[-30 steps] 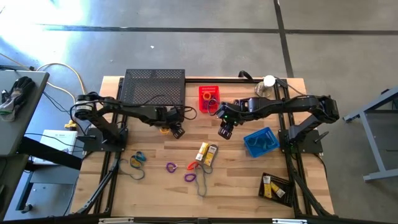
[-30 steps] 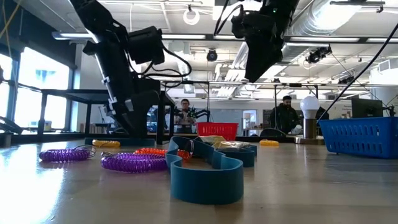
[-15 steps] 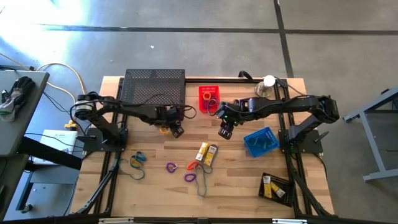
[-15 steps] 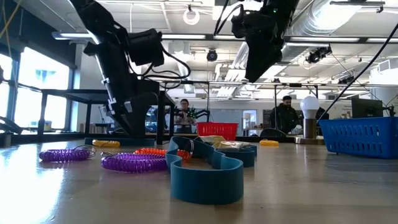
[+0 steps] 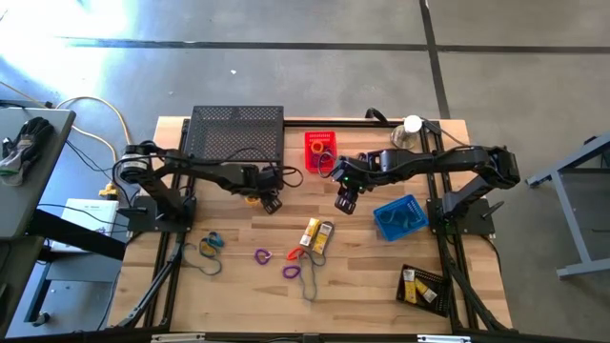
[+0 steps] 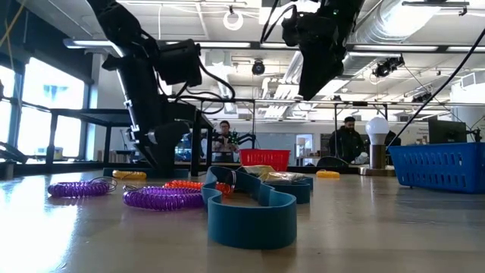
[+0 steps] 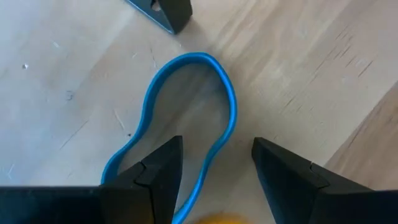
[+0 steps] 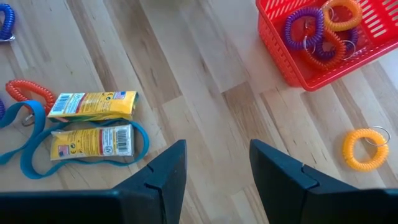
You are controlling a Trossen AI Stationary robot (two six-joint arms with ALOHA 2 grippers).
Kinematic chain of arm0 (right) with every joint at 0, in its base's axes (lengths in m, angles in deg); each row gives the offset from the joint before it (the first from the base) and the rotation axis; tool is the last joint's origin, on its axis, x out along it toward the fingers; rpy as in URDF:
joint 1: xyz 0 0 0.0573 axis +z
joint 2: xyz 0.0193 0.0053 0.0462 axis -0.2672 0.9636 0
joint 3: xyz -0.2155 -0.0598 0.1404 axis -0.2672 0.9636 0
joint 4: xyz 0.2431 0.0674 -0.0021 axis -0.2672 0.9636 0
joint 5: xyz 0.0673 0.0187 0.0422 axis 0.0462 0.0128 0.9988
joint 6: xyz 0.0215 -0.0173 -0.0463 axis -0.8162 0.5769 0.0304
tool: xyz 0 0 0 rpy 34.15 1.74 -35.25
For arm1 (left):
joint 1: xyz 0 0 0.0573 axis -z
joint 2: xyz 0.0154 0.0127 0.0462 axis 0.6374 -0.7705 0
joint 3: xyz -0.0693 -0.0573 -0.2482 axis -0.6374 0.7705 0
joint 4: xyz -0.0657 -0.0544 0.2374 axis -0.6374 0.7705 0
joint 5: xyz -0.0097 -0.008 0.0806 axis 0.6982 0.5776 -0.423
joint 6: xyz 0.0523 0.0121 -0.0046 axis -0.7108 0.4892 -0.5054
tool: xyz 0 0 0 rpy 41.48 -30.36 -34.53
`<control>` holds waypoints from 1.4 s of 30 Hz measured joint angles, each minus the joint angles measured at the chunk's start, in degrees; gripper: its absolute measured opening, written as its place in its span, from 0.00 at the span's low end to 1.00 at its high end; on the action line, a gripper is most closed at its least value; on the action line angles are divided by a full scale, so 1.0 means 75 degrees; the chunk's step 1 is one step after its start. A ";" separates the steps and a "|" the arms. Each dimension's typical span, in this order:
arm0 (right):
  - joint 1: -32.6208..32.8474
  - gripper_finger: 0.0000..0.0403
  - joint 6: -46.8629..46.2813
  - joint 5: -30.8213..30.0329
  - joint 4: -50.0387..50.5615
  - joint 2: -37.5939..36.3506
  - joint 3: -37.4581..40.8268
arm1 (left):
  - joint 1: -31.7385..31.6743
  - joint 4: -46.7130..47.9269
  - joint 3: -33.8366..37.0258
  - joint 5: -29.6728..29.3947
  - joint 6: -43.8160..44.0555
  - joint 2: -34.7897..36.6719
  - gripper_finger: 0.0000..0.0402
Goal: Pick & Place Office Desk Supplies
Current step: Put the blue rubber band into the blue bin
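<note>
Just in front of the black mesh shelf (image 5: 237, 133), the left gripper (image 5: 272, 203) hangs low with its fingers spread over a blue band (image 7: 186, 124) standing on its edge on the table (image 5: 229, 286); a yellow coil (image 7: 214, 219) peeps in close beside the band. Beside the red basket (image 5: 320, 151), which already has purple and orange coils in it, the right gripper (image 5: 344, 202) hovers higher, its fingers also spread and holding nothing.

Further from the shelf, toward the table's middle, lie two yellow-and-white boxes (image 8: 93, 123) resting on another blue band (image 8: 81, 158), with a red coil (image 8: 26, 93) touching it. Purple coils (image 5: 276, 264) sit beyond them.

The risk, I'd judge, is at the left gripper: the band is thin and stands on its edge on the wood, so the fingers may close over it and slide off, or catch the yellow coil together with it. The tips could also scrape the table.

The boxes carry printed labels and a barcode, but no word can be read.
</note>
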 joint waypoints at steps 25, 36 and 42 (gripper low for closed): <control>0.0000 0.36 -0.0025 0.0313 -0.0095 0.0000 0.0000 | 0.0298 0.0785 -0.0739 0.1029 0.0147 0.1981 0.00; 0.0001 0.27 0.0148 0.1266 -0.1429 -0.0060 0.0000 | 0.0305 0.0417 -0.1750 0.2398 0.0861 0.3302 0.00; 0.0087 0.26 0.0448 0.1661 -0.2445 -0.0306 0.0000 | 0.0451 -0.0119 -0.2172 0.2900 0.1196 0.3412 0.00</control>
